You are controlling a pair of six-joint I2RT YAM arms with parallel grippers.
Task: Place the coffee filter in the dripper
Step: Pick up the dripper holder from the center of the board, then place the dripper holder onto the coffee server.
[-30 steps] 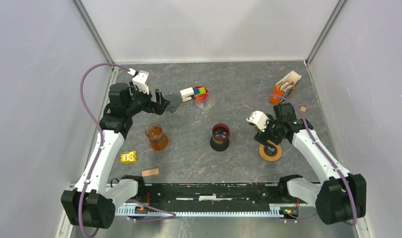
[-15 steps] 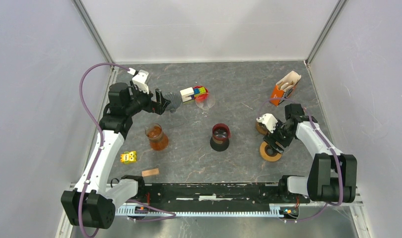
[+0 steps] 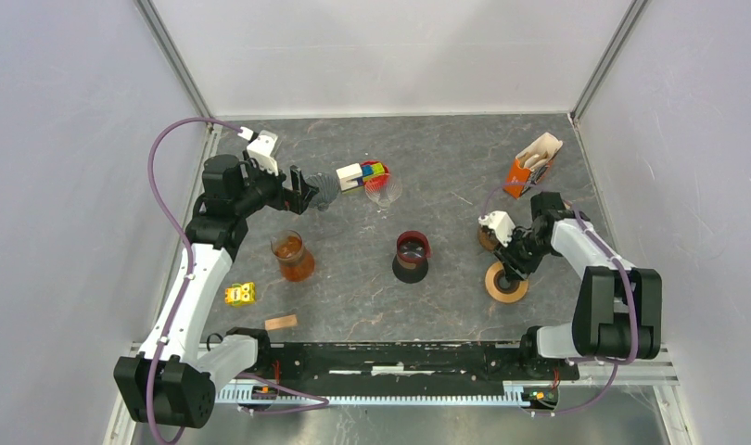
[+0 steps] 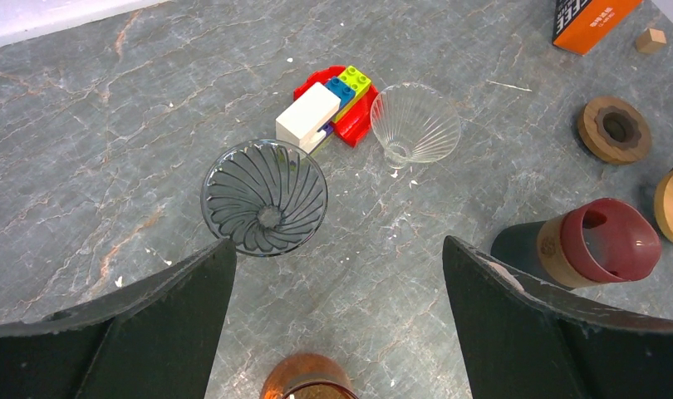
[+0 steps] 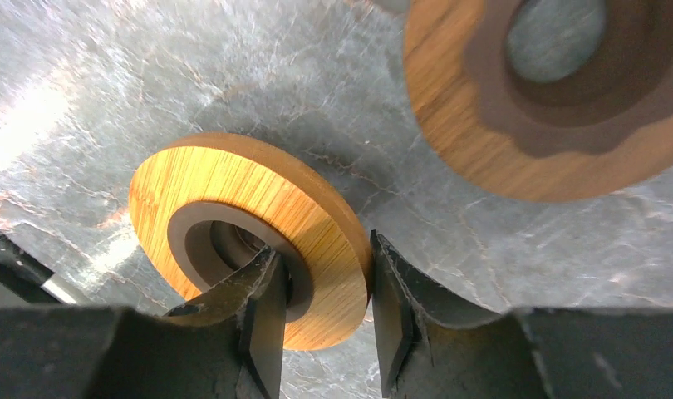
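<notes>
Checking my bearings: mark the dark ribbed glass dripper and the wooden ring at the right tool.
Dark ribbed glass dripper [image 4: 265, 212]: left wrist view, inner bottom.
Wooden ring [image 5: 258, 187]: right wrist view, flat top face.

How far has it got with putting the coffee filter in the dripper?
Done: nothing yet; the grey dripper and the clear dripper both sit empty. In hand: the right gripper pinches the rim of a wooden ring between its jaws, while the left gripper hangs open by the grey dripper. Left: fetch a filter, probably from the orange box, and seat it in a dripper.
</notes>
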